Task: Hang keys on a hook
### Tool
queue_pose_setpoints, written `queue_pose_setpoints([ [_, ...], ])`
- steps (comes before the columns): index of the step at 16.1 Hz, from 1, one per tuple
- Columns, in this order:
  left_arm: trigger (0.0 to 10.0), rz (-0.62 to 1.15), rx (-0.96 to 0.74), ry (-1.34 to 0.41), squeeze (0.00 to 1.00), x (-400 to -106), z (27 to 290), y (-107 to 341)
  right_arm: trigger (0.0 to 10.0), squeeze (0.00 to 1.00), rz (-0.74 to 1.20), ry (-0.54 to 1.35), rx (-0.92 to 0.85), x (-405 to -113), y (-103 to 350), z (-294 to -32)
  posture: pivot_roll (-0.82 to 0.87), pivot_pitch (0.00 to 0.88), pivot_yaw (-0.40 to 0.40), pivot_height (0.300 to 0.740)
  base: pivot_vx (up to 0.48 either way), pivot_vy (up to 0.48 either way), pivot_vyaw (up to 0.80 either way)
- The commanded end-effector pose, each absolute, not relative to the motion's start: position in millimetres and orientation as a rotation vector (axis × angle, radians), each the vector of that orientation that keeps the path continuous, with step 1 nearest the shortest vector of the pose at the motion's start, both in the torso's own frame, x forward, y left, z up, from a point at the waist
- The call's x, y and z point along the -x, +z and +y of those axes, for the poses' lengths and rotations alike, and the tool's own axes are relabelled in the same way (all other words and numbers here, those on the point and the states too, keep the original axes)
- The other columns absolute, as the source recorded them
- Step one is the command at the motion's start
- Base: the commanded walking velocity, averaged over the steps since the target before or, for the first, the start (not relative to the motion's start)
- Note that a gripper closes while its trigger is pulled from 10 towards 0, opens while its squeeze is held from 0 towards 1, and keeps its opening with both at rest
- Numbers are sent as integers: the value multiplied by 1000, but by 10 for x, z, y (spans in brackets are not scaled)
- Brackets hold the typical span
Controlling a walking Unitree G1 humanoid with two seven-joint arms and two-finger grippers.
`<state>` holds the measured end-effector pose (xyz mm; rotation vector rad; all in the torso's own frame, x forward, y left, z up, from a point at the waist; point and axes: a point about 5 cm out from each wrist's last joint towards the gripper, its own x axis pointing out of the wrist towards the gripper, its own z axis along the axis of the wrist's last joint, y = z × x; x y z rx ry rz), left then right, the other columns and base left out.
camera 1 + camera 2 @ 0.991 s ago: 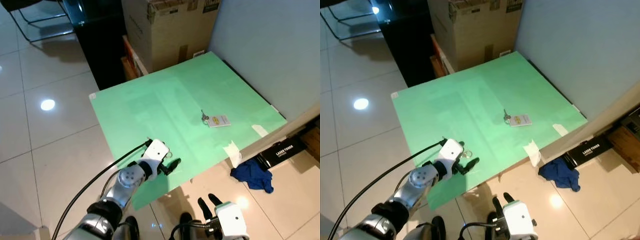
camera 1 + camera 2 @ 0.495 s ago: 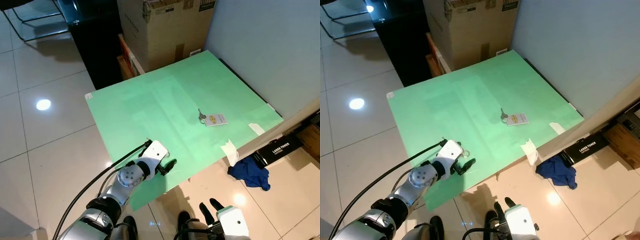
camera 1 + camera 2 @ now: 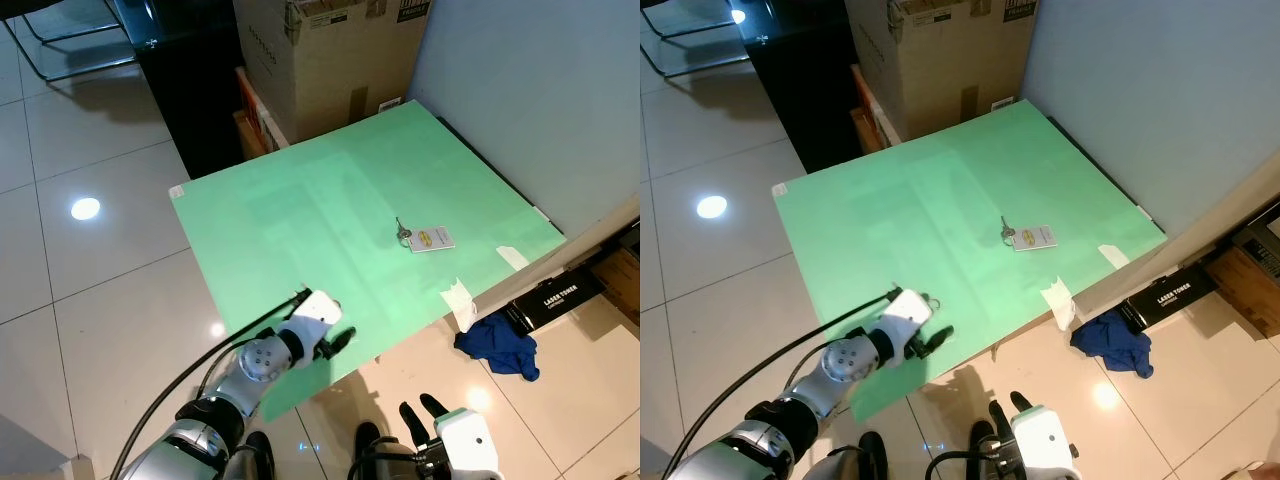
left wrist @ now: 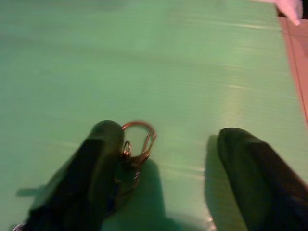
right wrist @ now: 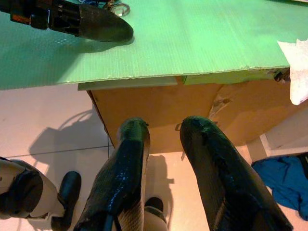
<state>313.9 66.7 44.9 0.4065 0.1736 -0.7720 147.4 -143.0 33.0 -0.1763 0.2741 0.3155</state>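
Observation:
A key with a white and yellow tag lies on the right part of a green board. My left gripper is open, low over the board's near edge, well short of the tagged key. Seen from the left wrist, a small metal ring lies on the board against one of the left gripper's fingers, between the two fingers. My right gripper hangs open below the board's edge, above the floor, holding nothing.
The board rests on a cardboard base. Behind it stand a large cardboard box and a black cabinet; a grey wall runs along the right. A blue cloth and a black carton lie on the tiled floor.
The camera shifted a little. My left gripper has drawn slightly back toward the board's near edge, still open. The tagged key has not moved.

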Motion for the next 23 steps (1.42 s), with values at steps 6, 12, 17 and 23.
queue_pose_setpoints([
  [6, 0, 184, -471, -854, 0, -3027, 556, 350, 10000, 0, 323, 297, 169, -1459, 256, -1469, -152, 279, -14, 740, 0, 0, 0],
  [12, 0, 200, -478, -820, 0, -3046, 603, 336, 10000, 0, 333, 291, 173, -1456, 242, -1488, -154, 292, -13, 740, 0, 0, 0],
  [17, 0, 214, -497, -813, 0, -3049, 626, 320, 10000, 0, 335, 286, 172, -1455, 239, -1490, -155, 294, -12, 740, 0, 0, 0],
  [23, 0, 213, -486, -833, 0, -3046, 589, 331, 10000, 0, 333, 290, 175, -1476, 237, -1501, -155, 297, -19, 740, 0, 0, 0],
])
